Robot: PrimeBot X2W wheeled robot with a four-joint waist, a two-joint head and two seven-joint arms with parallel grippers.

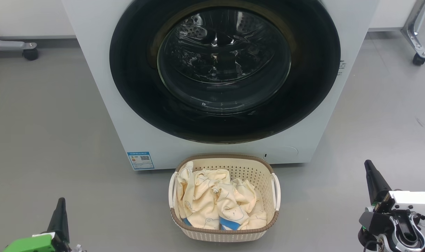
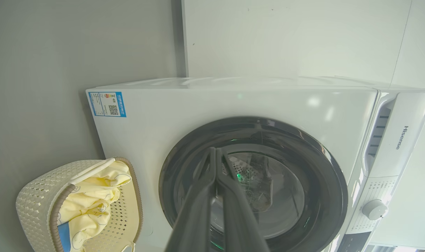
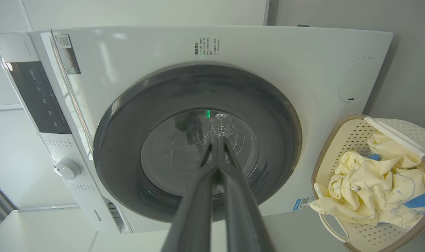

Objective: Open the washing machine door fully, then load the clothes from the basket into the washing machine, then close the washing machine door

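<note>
Door status: the washing machine door (image 1: pixel 135 80) sits flush against the front of the washing machine (image 1: pixel 100 91). Its glossy black ring is unbroken around the bulging glass window, and the perforated steel drum (image 1: pixel 198 32) is visible through the glass. A blue label sticker (image 1: pixel 140 160) is fixed at the lower left corner of the front panel. In the left wrist view a white control knob (image 2: pixel 374 209) shows on the panel beside the door.

The basket (image 1: pixel 219 236) stands on the grey floor (image 1: pixel 41 122) directly in front of the machine, below the door and just beside its base; whether the two touch cannot be told. The clothes (image 1: pixel 212 199) lie inside it as one crumpled cream-yellow heap, with blue patches toward the near wall and one fold riding up the far left corner to the rim.

The left gripper (image 1: pixel 61 200) is at the lower left of the head view, well apart from the basket, with its jaws pressed together and nothing between them. The right gripper (image 1: pixel 369 165) is at the lower right, also well clear of the basket, its jaws likewise closed on nothing. In each wrist view the fingers meet at their tips and point toward the door glass without touching it.
</note>
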